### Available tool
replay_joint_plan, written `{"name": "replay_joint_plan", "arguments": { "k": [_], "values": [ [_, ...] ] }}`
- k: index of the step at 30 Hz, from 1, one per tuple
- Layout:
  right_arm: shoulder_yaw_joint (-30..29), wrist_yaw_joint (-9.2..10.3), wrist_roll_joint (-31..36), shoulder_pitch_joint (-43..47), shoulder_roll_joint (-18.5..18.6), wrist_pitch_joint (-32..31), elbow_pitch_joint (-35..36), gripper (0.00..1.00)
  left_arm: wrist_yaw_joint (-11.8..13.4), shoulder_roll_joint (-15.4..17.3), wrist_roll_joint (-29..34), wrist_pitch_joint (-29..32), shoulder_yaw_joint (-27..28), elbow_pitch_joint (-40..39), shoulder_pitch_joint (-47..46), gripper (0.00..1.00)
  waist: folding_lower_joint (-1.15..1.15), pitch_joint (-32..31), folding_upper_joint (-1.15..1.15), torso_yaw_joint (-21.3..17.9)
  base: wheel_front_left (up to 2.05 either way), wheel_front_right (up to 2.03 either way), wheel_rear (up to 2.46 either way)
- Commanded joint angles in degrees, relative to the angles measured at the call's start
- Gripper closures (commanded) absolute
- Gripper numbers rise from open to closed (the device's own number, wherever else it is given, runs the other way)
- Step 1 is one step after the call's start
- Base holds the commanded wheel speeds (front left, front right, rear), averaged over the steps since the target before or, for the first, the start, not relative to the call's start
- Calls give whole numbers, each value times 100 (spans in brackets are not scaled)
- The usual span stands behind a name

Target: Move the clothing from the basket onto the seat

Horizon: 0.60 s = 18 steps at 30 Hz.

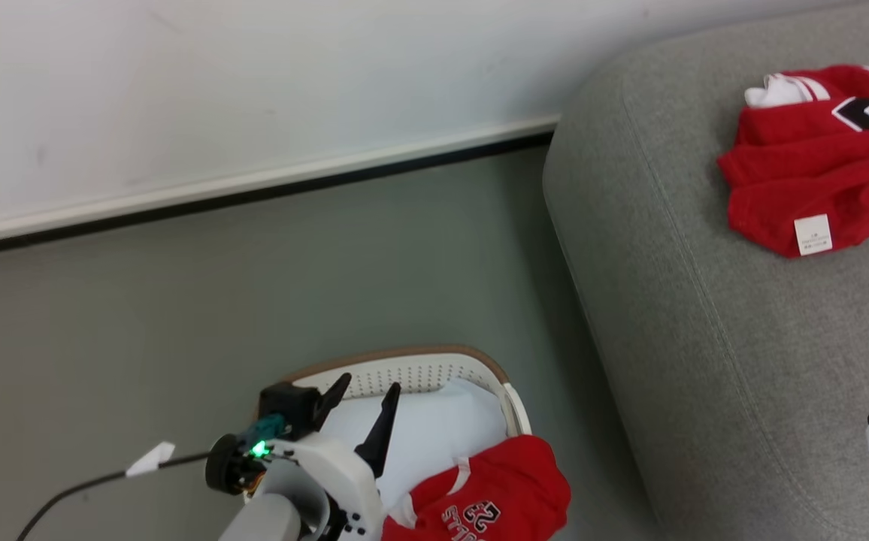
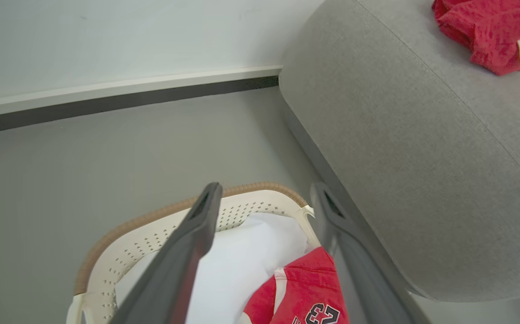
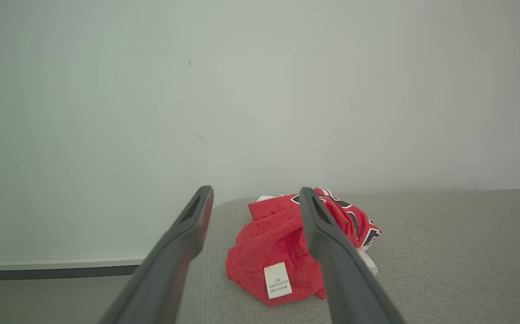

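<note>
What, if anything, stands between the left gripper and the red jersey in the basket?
Nothing visible does. The left gripper hangs open over the basket, and the jersey lies uncovered at the basket's sofa side, with only open space between them.

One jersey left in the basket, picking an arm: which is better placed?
Left. The left jaws stand open, aimed at the basket and its jersey; the right jaws are over the sofa by the other jersey.

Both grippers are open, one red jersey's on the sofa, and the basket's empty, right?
Not empty: the head view shows another red jersey in the basket. The left gripper and right gripper are open, one jersey on the sofa.
</note>
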<state>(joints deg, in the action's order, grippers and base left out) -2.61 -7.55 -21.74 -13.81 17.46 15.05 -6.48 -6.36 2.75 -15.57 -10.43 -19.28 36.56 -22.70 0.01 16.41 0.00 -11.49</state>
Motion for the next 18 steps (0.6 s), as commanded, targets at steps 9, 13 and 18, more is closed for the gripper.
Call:
{"name": "replay_joint_plan", "arguments": {
  "k": [9, 13, 18],
  "values": [
    [-91, 13, -118, -508, -69, 14, 178, 0, -104, 31, -691, 687, -766, 1207, -970, 0, -1, 1040, 0, -412, 0, 0, 0],
    [-83, 13, -115, -640, -129, 14, 223, 0, -111, 30, -994, 896, -961, 1556, -1184, 0, -1, 1293, 0, -493, 0, 0, 0],
    [-3, 13, -117, -859, -249, 14, 265, 0, -116, 36, -1367, 1513, -1330, 2207, -1533, 0, -1, 1672, 0, -660, 0, 0, 0]
  ]
}}
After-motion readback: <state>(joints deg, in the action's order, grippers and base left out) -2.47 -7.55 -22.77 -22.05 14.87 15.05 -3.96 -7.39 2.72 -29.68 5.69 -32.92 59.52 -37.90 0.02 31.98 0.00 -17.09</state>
